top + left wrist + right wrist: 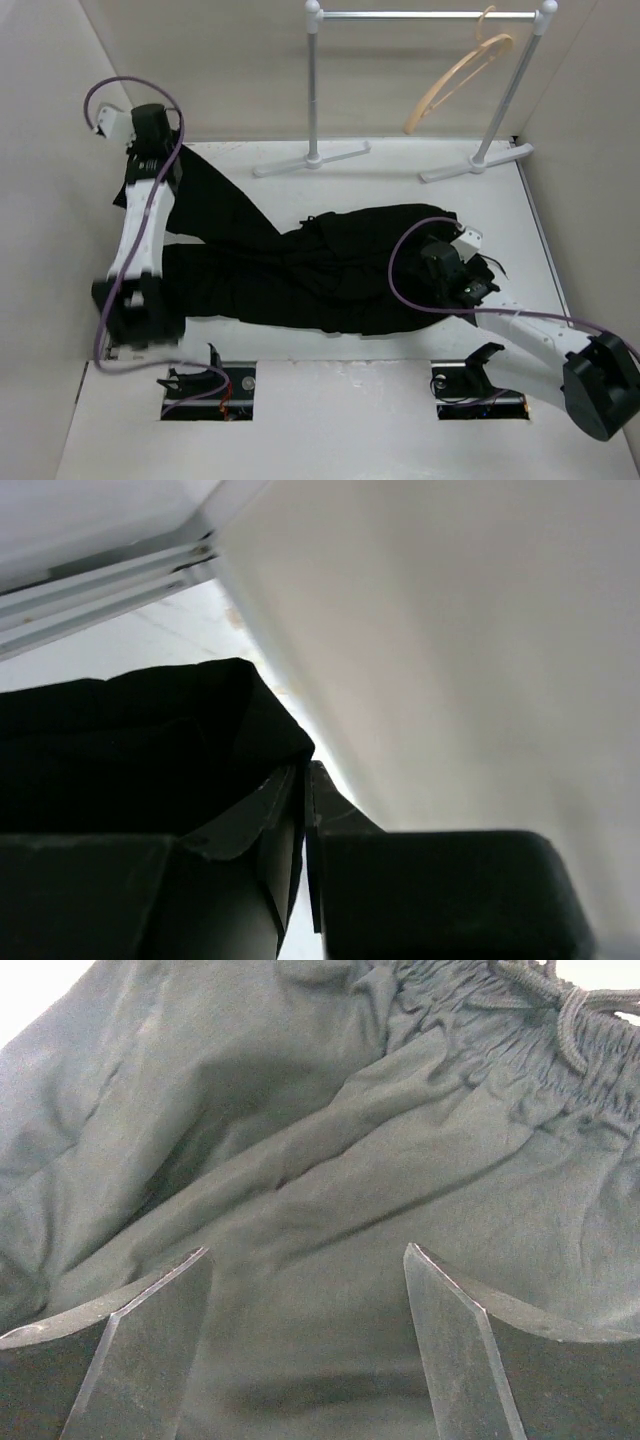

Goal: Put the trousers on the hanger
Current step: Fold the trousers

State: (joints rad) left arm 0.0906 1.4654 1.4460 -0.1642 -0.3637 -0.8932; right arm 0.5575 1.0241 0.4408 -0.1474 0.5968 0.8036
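Observation:
The black trousers lie spread across the table, legs to the left, waist to the right. My left gripper is at the far left by the side wall. In the left wrist view its jaws are closed with only a sliver between them, and a trouser leg end is pinched at their tips. My right gripper hovers open just above the cloth near the elastic waistband; its fingers straddle bare fabric. The tan wooden hanger hangs on the rail at the back right.
The grey metal rail stands on two white-jointed posts with feet at the back. White walls close in the left and right sides. A waist drawstring lies on the waistband. Two cut-outs sit at the near edge.

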